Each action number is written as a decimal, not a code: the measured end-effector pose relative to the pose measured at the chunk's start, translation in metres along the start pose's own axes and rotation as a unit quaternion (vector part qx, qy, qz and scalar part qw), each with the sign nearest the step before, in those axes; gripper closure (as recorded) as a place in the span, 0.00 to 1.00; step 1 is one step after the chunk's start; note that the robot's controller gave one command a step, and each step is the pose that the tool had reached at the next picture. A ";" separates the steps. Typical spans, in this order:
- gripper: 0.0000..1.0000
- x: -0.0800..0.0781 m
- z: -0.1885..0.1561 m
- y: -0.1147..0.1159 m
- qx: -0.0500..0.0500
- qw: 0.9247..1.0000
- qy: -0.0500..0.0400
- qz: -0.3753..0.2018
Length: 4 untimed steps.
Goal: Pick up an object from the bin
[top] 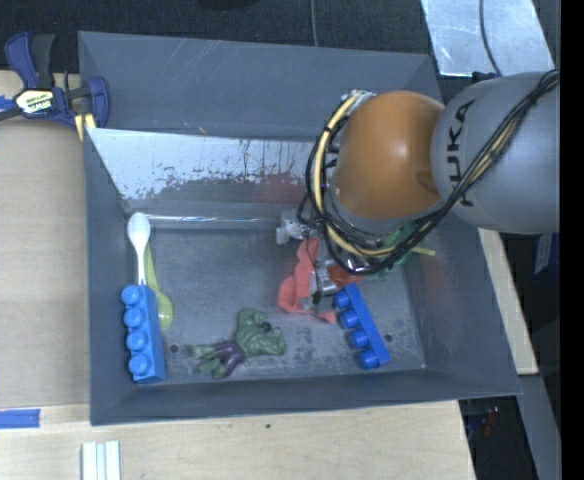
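- Grey bin: holds all the items below.
- Arm, orange cover: enters from 3 o'clock. The claw is low, right of the bin's centre, and I cannot tell whether it is clenched or released.
- Left blue brick: bin's 8 o'clock corner.
- Right blue brick: just beside the claw, at its 4 o'clock.
- Yellow spoon: touching the left blue brick.
- Red floppy piece: just beside the claw, at its 9 o'clock.
- Green figure: near the claw, at its 7 o'clock.

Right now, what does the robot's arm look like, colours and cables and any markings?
The arm is a fat, rounded grey link with dark KUKA lettering. Its wrist carries a smooth orange dome cover, ringed by looping black and yellow cables.
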<state>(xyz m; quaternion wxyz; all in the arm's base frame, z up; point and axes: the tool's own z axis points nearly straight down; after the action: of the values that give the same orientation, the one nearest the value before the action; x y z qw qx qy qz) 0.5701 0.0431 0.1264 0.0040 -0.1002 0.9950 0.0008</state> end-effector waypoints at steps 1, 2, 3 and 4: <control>0.00 0.005 -0.003 -0.019 0.000 0.998 0.000 -0.061; 0.00 0.004 0.022 -0.030 0.000 1.000 0.000 0.012; 1.00 0.004 0.054 -0.047 0.000 0.998 -0.004 -0.065; 1.00 0.004 0.054 -0.047 0.000 0.998 -0.004 -0.064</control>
<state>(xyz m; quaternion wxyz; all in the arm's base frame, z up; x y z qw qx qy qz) 0.5761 -0.0035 0.0724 0.0082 -0.1640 0.9864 0.0005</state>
